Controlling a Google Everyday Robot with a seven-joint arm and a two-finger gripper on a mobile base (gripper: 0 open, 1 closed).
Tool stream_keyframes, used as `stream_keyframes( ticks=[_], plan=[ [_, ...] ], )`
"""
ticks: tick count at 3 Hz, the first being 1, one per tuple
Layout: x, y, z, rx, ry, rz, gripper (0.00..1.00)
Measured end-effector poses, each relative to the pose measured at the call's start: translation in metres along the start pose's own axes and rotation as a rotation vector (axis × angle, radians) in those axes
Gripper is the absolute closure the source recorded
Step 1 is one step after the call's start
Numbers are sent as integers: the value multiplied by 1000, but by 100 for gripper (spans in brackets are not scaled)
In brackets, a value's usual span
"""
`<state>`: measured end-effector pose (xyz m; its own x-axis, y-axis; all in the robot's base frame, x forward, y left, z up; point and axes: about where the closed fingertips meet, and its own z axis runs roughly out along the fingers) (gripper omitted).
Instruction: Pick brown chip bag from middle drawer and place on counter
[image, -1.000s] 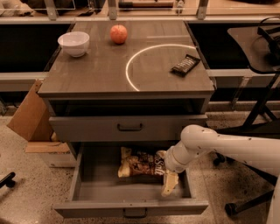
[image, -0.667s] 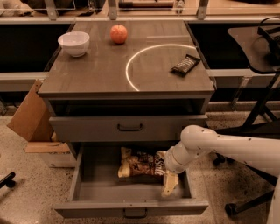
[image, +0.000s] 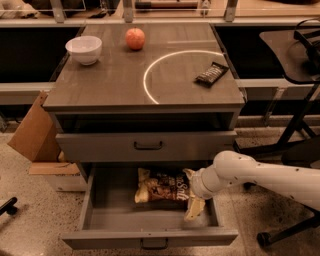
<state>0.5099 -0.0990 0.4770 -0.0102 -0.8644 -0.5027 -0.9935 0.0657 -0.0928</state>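
We see a grey cabinet from the front and slightly above, topped by a flat grey-brown wood-grain bench (image: 100, 85) marked with a thin white arc line (image: 145, 80). On the bench sit a small white bowl (image: 84, 49) at the back left, a round red-orange apple (image: 135, 38) just to its right, and a small dark candy-bar wrapper (image: 211, 74) near the right edge, inside the curve of the arc. Below the top is a closed grey drawer front with a dark curved handle (image: 148, 145). Under that, the wide grey middle drawer (image: 107, 215) stands pulled out toward us. The crinkly brown chip bag (image: 161, 186), dark brown in the middle with pale yellow-tan ends and white script lettering, lies on the drawer's tray toward the back, right of centre. A white robot arm (image: 260, 175) extends in from the right. Its pale pincer (image: 194, 209) points down inside the drawer at the bag's right end, touching it or very nearly so. We cannot tell how far the pincer is open, nor whether it has hold of the bag. A brown cardboard box (image: 32, 132) leans beside the cabinet on the left, and a black chair (image: 300, 65) stands at the right.
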Motion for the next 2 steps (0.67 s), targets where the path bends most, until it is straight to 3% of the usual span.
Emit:
stream_keyframes(
  ticks=[1, 2],
  plan=[
    [1, -14, 6, 63, -33, -7, 0],
    [0, -26, 22, 84, -56, -14, 0]
  ],
)
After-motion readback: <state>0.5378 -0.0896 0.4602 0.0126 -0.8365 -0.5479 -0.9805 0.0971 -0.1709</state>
